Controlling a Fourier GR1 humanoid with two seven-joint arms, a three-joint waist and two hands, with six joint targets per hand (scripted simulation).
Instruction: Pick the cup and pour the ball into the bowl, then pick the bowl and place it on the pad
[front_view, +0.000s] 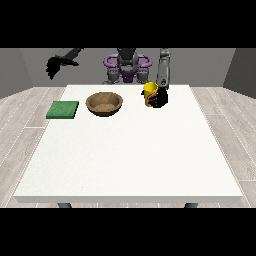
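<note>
A yellow cup (149, 91) stands upright on the white table (130, 150), at its far right part. The black hand at the view's right (160, 98) is against the cup's right side, its fingers curled round it. A brown wooden bowl (104, 104) rests on the table to the left of the cup, a short gap between them. A flat green pad (63, 110) lies at the table's left edge, beside the bowl. The hand at the view's left (59, 64) hangs raised in the air past the table's far left corner, fingers spread and drooping. No ball shows.
The robot's torso (127, 67) stands behind the table's far edge, between the two arms. Wooden floor surrounds the table on all sides.
</note>
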